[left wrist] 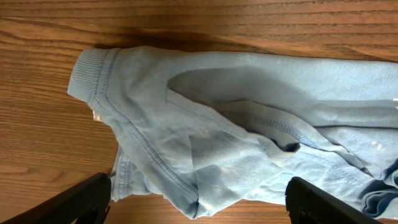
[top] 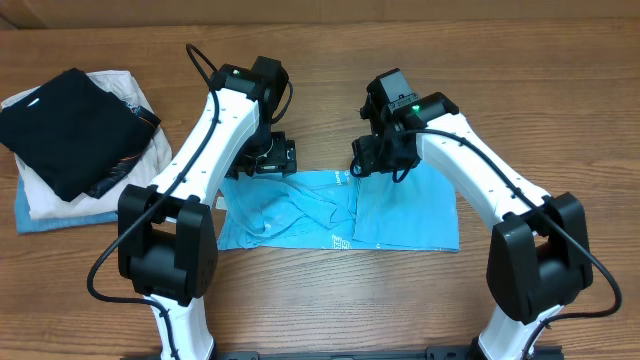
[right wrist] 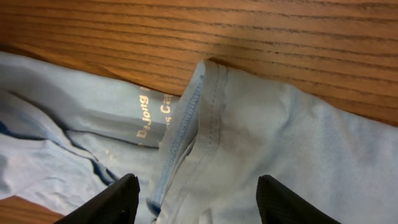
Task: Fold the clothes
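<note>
Grasp being prepared.
Both the left tool [left wrist: 199, 202] and right tool [right wrist: 198, 199] are held open over the T-shirt's [top: 340, 212] twelve-o'clock edge; closing on it is probably required.

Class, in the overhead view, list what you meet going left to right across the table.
Black folded garment, left gripper, right gripper. The blue T-shirt spans under both grippers, so it is left out.

Spread end effector [right wrist: 198, 188] hovers over blue T-shirt [right wrist: 280, 124].
</note>
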